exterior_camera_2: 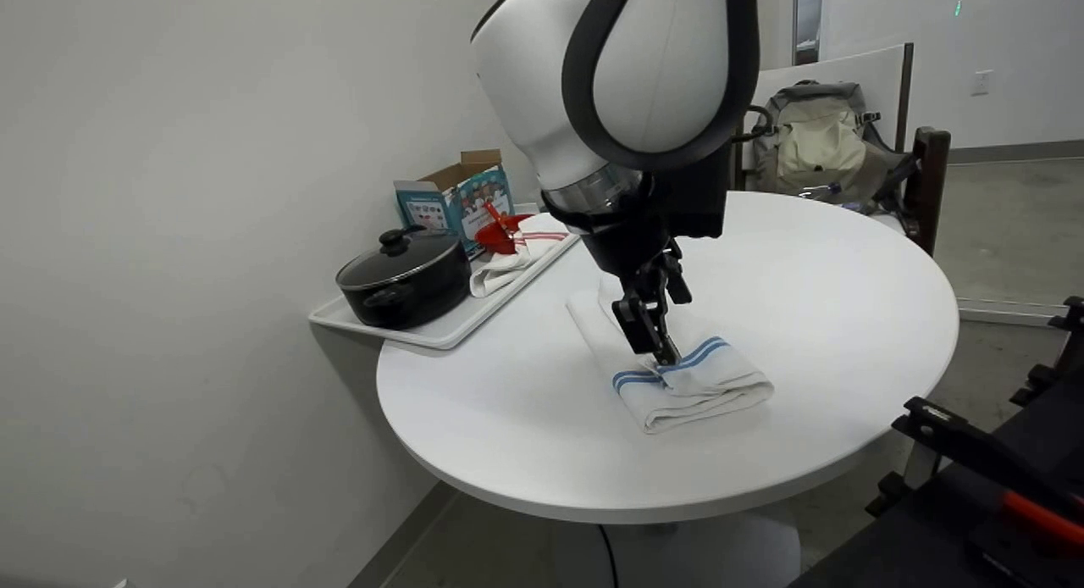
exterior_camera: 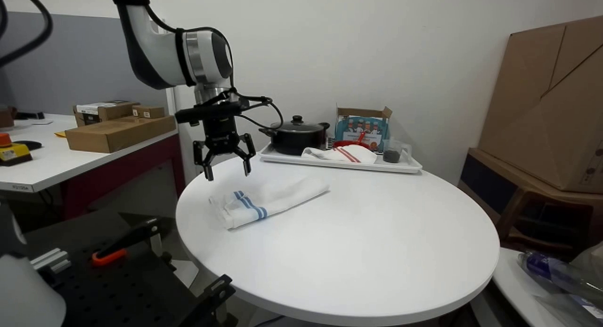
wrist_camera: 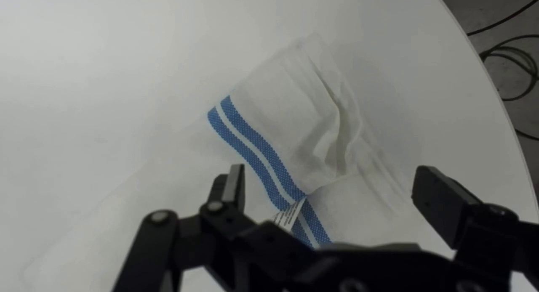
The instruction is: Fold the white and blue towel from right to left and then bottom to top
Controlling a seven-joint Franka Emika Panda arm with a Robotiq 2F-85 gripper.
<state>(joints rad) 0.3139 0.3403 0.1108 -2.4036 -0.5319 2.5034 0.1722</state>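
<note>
One wht/blue towel (exterior_camera: 275, 199) below yr gripper (exterior_camera: 228, 174).
Jaws apart, nil held; towel's long axis diag. across them.

Both exterior views angled down across the table (exterior_camera: 377, 251), wrist view close above blue-striped towel (wrist_camera: 282, 119), facing down

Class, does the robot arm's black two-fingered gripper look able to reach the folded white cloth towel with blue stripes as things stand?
Probably yes: the black gripper hangs open above the blue-striped white towel, and the wrist view shows nothing lying between the two.
</note>
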